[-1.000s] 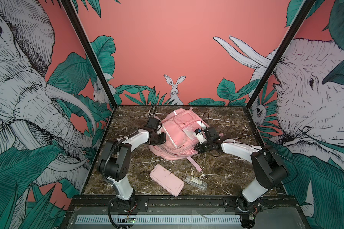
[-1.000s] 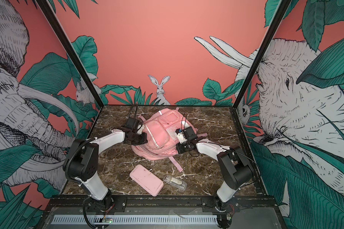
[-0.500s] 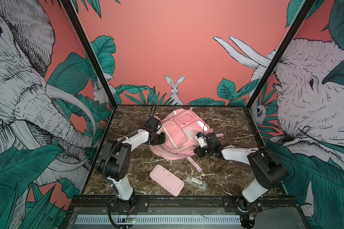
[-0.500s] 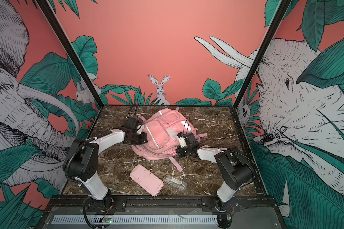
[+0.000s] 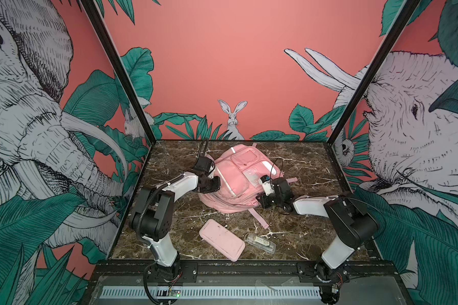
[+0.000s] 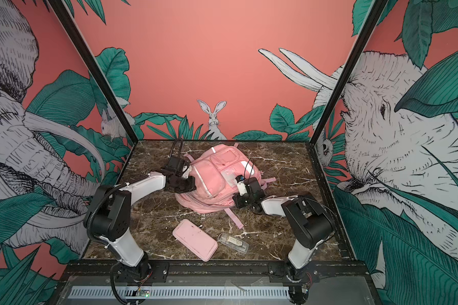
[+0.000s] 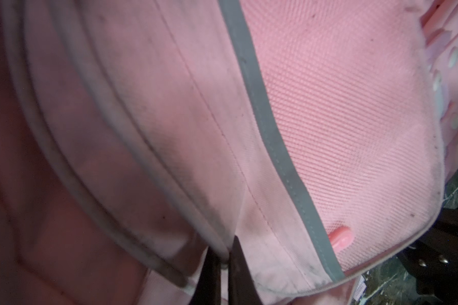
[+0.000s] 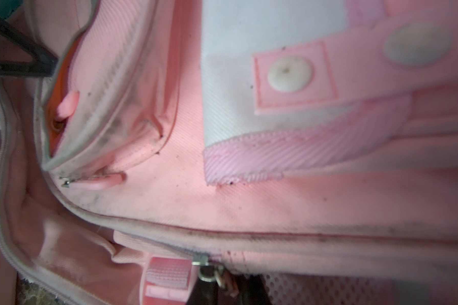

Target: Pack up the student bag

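The student bag, a big pink backpack with white strips, lies front-up at the middle back of the marble table. My left gripper presses into the bag's left side. In the left wrist view this gripper is shut on a grey-piped fabric edge of the bag. My right gripper sits low at the bag's front right corner. In the right wrist view it is shut on the metal zip pull of the main zip, whose teeth are parted behind the slider.
A flat pink pencil pouch lies in front of the bag, with a small clear plastic case to its right. A loose pink strap trails from the bag toward them. Printed walls close three sides.
My right gripper has shifted only a little, staying at the bag's front right corner. The left gripper and the bag's left side have stayed put.
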You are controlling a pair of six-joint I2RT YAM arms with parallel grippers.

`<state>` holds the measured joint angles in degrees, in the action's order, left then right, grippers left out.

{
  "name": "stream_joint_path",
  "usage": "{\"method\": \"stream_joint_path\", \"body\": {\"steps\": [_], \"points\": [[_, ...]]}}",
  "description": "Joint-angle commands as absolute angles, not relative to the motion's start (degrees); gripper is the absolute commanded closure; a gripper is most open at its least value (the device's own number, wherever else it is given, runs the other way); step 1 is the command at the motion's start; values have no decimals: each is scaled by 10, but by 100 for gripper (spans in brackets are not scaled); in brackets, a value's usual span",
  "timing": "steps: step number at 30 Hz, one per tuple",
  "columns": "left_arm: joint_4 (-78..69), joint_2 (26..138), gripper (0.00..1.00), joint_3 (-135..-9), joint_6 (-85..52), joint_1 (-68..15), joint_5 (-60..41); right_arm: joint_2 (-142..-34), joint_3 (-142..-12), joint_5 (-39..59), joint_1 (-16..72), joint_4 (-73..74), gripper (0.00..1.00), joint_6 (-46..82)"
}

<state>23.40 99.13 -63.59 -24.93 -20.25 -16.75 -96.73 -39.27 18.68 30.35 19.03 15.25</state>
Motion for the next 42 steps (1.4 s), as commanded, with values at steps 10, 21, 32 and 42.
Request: {"method": "stream_joint_path", "body": {"steps": [10, 21, 32, 42], "points": [[212, 993, 94, -628, -255, -192, -145, -881, -354, 170, 305, 172, 92, 148], [210, 991, 95, -626, -258, -192, -148, -878, -367, 165, 305, 147, 95, 139], [184, 992, 96, -612, -276, -192, -165, -879, -455, 196, 326, -14, 100, 140], [113, 984, 100, -600, -341, -193, -206, -959, -590, 221, 407, -203, 100, 110]]}}
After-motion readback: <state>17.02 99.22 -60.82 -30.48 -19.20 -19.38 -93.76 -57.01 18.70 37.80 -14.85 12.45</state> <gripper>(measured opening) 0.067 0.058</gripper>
